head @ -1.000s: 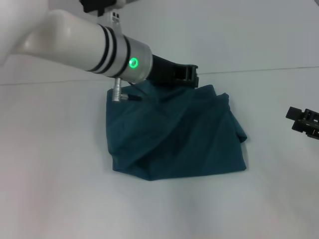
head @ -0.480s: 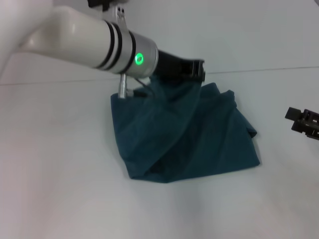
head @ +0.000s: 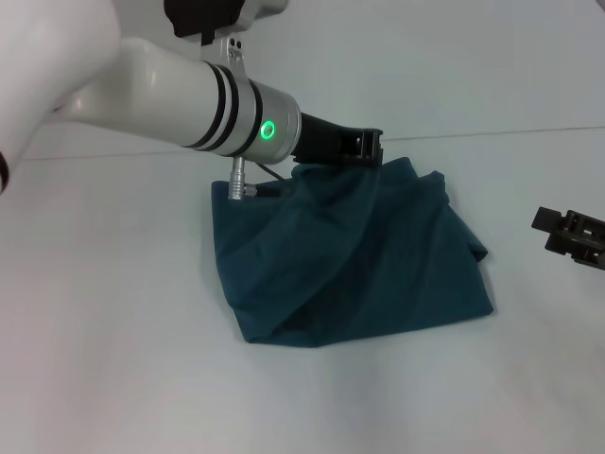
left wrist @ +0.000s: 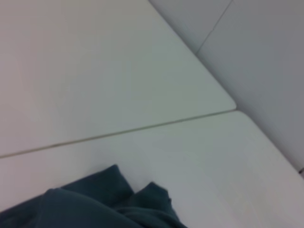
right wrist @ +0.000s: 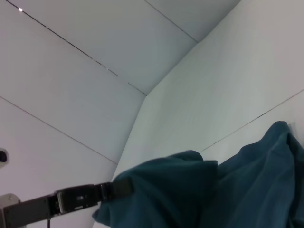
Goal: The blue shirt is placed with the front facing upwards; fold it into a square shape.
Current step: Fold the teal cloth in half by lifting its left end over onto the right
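Observation:
The blue shirt [head: 359, 255] lies crumpled in a rough heap on the white table, plain teal side showing, no lettering visible. My left gripper [head: 369, 149] is at the heap's far edge, shut on a raised fold of the cloth. In the right wrist view the same left gripper [right wrist: 118, 187] holds the shirt [right wrist: 228, 190], whose cloth hangs down from it. A bunched edge of the shirt [left wrist: 85, 204] shows in the left wrist view. Off to the right, apart from the cloth, my right gripper [head: 570, 236] hovers near the table's side.
The white table [head: 113, 331] stretches around the shirt on all sides. A thin seam [head: 492, 132] runs across it behind the heap. Pale wall panels [right wrist: 71, 71] rise beyond the table's far edge.
The left arm has pulled the shirt's far edge to the right, and the whole heap slid right and slightly nearer. In the last half second it barely moved. The right gripper shifted slightly.

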You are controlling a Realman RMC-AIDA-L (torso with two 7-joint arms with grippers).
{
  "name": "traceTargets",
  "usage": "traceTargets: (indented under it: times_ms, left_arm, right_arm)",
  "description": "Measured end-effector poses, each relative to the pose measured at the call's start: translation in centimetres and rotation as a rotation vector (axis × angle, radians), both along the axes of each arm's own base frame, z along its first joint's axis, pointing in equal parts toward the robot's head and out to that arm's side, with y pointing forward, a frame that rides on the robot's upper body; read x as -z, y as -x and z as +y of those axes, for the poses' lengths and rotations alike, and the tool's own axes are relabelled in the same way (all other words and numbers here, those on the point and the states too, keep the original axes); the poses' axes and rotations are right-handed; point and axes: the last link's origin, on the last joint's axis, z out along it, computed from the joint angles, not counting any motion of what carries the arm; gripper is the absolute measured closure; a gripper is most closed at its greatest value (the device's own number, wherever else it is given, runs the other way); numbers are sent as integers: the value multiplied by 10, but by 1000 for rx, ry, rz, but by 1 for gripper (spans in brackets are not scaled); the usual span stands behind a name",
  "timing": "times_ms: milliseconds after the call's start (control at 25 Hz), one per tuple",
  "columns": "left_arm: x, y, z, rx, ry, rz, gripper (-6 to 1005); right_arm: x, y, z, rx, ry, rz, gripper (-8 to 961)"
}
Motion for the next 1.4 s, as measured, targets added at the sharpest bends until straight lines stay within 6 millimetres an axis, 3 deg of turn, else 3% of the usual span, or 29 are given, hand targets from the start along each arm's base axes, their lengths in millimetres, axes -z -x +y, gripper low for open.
traceTargets:
  times_ms: [200, 760, 1080, 1400]
  left_arm:
    - [-1, -6, 1, 9, -11, -27, 965]
    - [25, -18, -4, 95, 49, 70, 963]
    - [16, -28, -7, 125, 51, -52, 680]
    - [-2, -6, -6, 37, 54, -138, 336]
  right_arm:
    - [0, -1, 0, 2, 0, -1, 25]
    - [3, 3, 4, -7, 8, 3, 25]
    - [5, 2, 5, 2, 15, -10, 25]
    - [1, 0, 5, 2, 16, -18, 25]
